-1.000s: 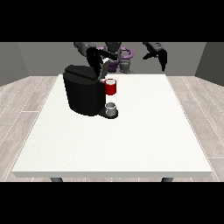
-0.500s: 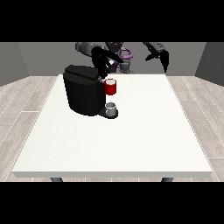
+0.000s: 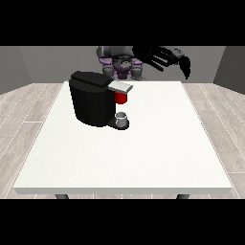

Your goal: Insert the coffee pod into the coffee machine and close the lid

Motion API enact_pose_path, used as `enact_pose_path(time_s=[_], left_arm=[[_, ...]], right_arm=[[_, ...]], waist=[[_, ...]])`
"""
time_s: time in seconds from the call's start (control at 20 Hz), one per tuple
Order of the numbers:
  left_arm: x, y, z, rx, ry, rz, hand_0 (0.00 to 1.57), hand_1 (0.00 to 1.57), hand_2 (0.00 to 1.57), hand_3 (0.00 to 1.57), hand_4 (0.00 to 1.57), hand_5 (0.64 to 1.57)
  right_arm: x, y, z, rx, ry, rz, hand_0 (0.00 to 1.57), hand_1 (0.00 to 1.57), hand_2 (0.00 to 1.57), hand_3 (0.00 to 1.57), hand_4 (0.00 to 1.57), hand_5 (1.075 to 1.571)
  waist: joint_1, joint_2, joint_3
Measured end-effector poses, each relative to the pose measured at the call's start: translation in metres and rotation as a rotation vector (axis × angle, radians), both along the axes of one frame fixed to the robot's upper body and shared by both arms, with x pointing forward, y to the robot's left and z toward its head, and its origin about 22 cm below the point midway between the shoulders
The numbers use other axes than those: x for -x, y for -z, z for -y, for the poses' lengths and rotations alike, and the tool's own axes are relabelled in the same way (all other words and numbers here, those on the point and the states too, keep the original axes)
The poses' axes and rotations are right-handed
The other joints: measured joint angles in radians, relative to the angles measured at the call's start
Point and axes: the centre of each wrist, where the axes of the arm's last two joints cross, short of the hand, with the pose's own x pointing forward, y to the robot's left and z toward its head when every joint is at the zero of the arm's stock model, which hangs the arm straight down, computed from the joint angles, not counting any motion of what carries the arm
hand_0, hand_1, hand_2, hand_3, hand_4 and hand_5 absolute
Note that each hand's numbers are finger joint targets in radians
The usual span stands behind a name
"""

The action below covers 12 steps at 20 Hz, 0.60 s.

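Observation:
The black coffee machine [image 3: 91, 103] stands on the left half of the white table [image 3: 158, 143], its grey lid [image 3: 120, 87] lying level over the brew head. Under the lid is a red thing at the machine [image 3: 121, 98]. On the machine's base sits a small grey thing [image 3: 122, 118]; I cannot tell it for the pod. The hand at the view's right [image 3: 162, 58] hangs high over the table's far edge, fingers spread, holding nothing. The other hand is next to it, right of the torso.
The robot's purple and grey torso [image 3: 123, 64] is behind the table's far edge. Wood floor surrounds the table on both sides. White table surface stretches right of and in front of the machine.
The hand at the view's left has swung from above the machine past the torso to the other hand. The hand at the view's right has barely moved. The lid now lies level.

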Motion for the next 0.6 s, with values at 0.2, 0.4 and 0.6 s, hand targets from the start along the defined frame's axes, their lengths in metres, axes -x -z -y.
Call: enact_pose_path(time_s=[0.2, 0.4, 0.6], left_arm=[[-0.003, -0.007, -0.001, 0.006, 0.019, 0.022, 0.0, 0.0, 0.0, 0.0, 0.31, 1.571], [-0.006, -0.017, -0.001, -0.001, 0.039, 0.036, 0.0, 0.0, 0.0, 0.0, 0.3, 1.571], [-0.002, -0.021, 0.009, 0.001, 0.059, 0.046, 0.0, 0.0, 0.0, 0.0, 0.34, 1.571]], right_arm=[[-0.004, -0.017, -0.011, 0.018, -0.042, 0.066, 0.0, 0.0, 0.0, 0.0, 0.0, 1.571], [-0.01, -0.028, -0.024, 0.006, -0.063, 0.09, 0.0, 0.0, 0.0, 0.0, 0.0, 1.571], [-0.018, -0.017, -0.031, -0.02, -0.075, 0.086, 0.0, 0.0, 0.0, 0.0, 0.13, 1.571]], waist=[[0.021, 0.037, -0.004], [0.037, 0.061, -0.0053], [0.046, 0.07, -0.0054]])
